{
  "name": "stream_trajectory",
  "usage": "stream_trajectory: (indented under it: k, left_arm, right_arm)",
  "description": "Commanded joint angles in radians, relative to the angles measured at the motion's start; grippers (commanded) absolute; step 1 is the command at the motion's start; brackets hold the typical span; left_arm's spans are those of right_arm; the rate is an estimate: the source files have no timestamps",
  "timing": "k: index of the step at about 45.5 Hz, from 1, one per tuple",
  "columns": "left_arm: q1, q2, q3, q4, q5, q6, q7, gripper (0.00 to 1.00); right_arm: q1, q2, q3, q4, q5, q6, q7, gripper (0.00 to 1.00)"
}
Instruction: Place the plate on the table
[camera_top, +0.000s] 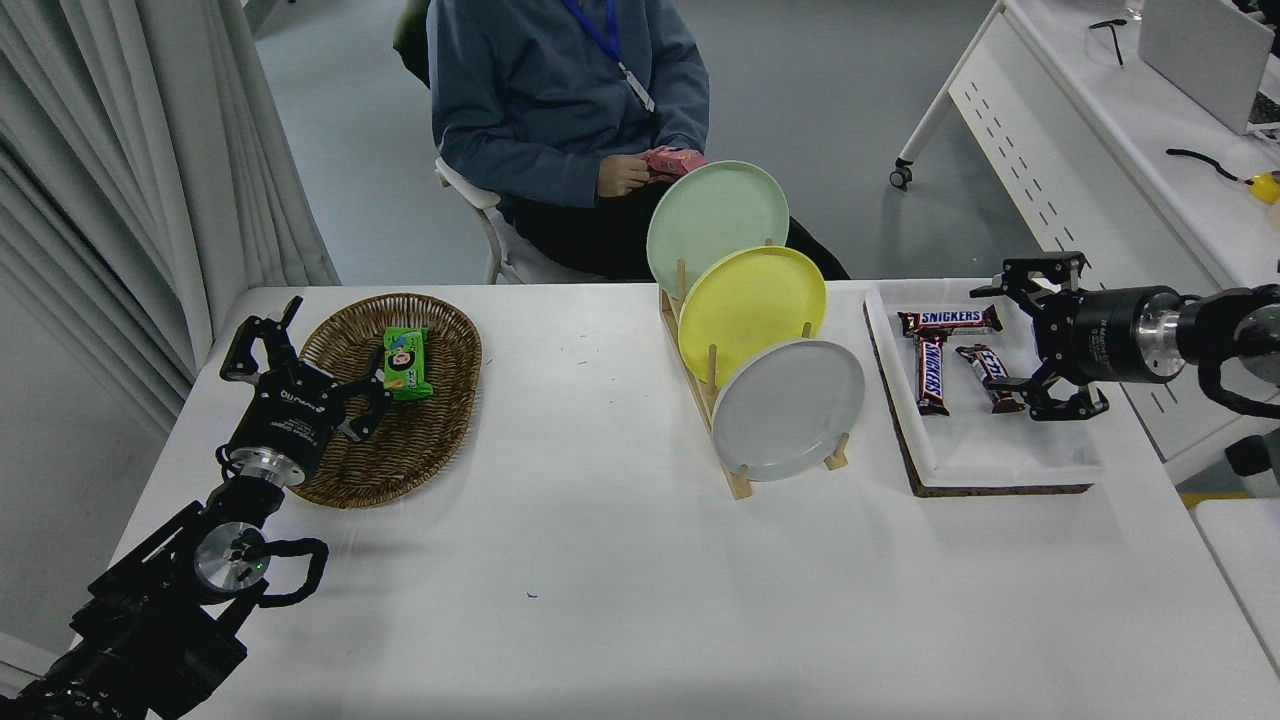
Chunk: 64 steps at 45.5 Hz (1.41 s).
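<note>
The light-grey plate (789, 408) stands on edge in the front slot of a wooden rack (737, 482) on the white table (620, 600). A yellow plate (752, 305) and a pale green plate (716, 218) stand behind it. My right gripper (1012, 338) is open and empty, pointing left above the white tray, well to the right of the grey plate. My left gripper (300, 345) is open and parked at the lower left, over the wicker basket's edge.
A white tray (985, 462) right of the rack holds three Snickers bars (930, 370). A wicker basket (400, 440) at the left holds a green packet (405, 362). A person (560, 90) sits at the far side, holding a pink object.
</note>
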Motion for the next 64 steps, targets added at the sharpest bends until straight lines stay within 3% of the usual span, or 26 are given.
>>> stream_trajectory:
  k: [1, 12, 33, 64]
  left_arm:
    - [0.0, 0.0, 0.0, -0.001, 0.0, -0.001, 0.0, 1.0]
    - [0.0, 0.0, 0.0, -0.001, 0.0, -0.001, 0.0, 1.0]
    - [0.0, 0.0, 0.0, -0.001, 0.0, -0.001, 0.0, 1.0]
    - [0.0, 0.0, 0.0, 0.001, 0.0, 0.001, 0.0, 1.0]
  right_arm:
    - [-0.107, 0.106, 0.18, 0.002, -0.053, -0.129, -0.008, 0.99]
    - [-0.13, 0.202, 0.232, 0.014, -0.038, -0.302, -0.009, 0.99]
    - [-0.141, 0.273, 0.292, 0.1, -0.019, -0.314, -0.011, 0.99]
    - [-0.202, 0.227, 0.418, 0.1, 0.012, -0.382, -0.009, 0.94]
